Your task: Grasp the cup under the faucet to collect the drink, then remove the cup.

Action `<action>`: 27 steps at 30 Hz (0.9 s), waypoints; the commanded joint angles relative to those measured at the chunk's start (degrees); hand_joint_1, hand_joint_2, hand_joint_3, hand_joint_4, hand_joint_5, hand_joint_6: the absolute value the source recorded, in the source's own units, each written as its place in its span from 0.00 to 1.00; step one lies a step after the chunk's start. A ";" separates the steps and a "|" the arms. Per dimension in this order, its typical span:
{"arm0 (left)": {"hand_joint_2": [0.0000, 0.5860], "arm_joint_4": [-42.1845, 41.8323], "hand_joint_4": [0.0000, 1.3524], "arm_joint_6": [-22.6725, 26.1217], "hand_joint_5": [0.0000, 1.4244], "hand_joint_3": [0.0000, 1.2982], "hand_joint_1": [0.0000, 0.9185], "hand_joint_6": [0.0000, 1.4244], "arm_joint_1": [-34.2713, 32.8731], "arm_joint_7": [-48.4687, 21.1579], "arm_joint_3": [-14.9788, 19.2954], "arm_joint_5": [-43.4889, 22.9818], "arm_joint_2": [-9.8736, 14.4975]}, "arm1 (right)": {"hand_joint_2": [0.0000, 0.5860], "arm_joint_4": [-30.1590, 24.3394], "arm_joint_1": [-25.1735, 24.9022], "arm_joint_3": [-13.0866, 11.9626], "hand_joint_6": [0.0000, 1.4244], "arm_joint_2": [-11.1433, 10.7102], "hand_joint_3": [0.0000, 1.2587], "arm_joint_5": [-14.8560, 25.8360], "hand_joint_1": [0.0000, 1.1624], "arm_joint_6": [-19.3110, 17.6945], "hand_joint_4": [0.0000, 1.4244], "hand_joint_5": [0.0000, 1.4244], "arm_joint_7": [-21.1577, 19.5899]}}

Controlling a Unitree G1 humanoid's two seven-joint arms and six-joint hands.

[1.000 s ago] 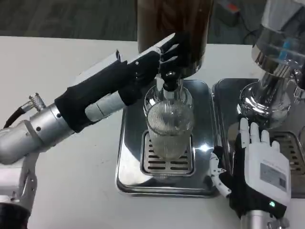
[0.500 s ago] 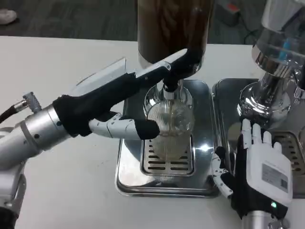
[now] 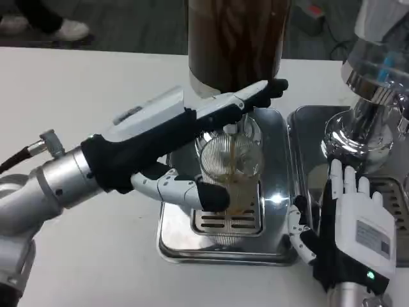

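White table [image 3: 83, 83], steel drip tray [image 3: 172, 240] under the faucet [image 3: 231, 128]. Left hand [image 3: 185, 137] reaches across: upper fingers [image 3: 255, 96] lie extended past the faucet, thumb in front of the ribbed cup [image 3: 231, 167], which stands on the grate between them. Right hand [image 3: 351, 224] rests beside the tray, fingers straight and spread, holding nothing.

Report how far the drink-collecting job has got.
Done: the ribbed glass cup stands on the drip tray under the faucet, with brown drink gathering at its bottom. In hand: nothing; the left hand is open by the cup, fingers reaching past the faucet, thumb at the cup's front. Left: finish filling, then take the cup away. The right hand waits open beside the tray.
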 commanded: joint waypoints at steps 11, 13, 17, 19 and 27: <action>0.14 -1.60 0.00 -2.49 0.07 0.00 0.00 0.05 1.55 3.69 -3.52 6.38 3.04 | 0.87 0.87 -0.19 -0.33 0.00 0.89 0.01 1.16 0.25 -0.17 0.00 0.00 -1.04; 0.14 -1.34 0.00 -2.55 0.07 0.00 0.00 0.05 1.60 4.17 -3.57 6.46 3.17 | 0.87 0.67 -0.07 -0.84 0.00 0.89 0.01 2.39 0.25 -0.97 0.00 0.00 -1.04; 0.14 -1.32 0.00 -2.54 0.07 0.00 0.00 0.05 1.68 4.93 -3.54 6.40 3.27 | 0.86 -0.46 0.53 -2.62 0.00 0.87 0.01 6.97 0.25 -3.90 0.00 0.00 -0.65; 0.14 -1.29 0.00 -2.41 0.07 0.00 0.00 0.05 1.66 5.40 -3.34 6.38 3.34 | 0.86 -1.80 1.12 -4.04 0.00 1.04 0.01 10.61 0.25 -6.26 0.00 0.00 -0.15; 0.15 -0.40 0.00 -2.21 0.07 0.00 0.00 0.05 1.27 6.35 -3.08 6.35 3.61 | 0.73 -7.92 2.47 -9.27 0.00 2.29 0.00 28.05 0.34 -16.13 0.00 0.00 4.90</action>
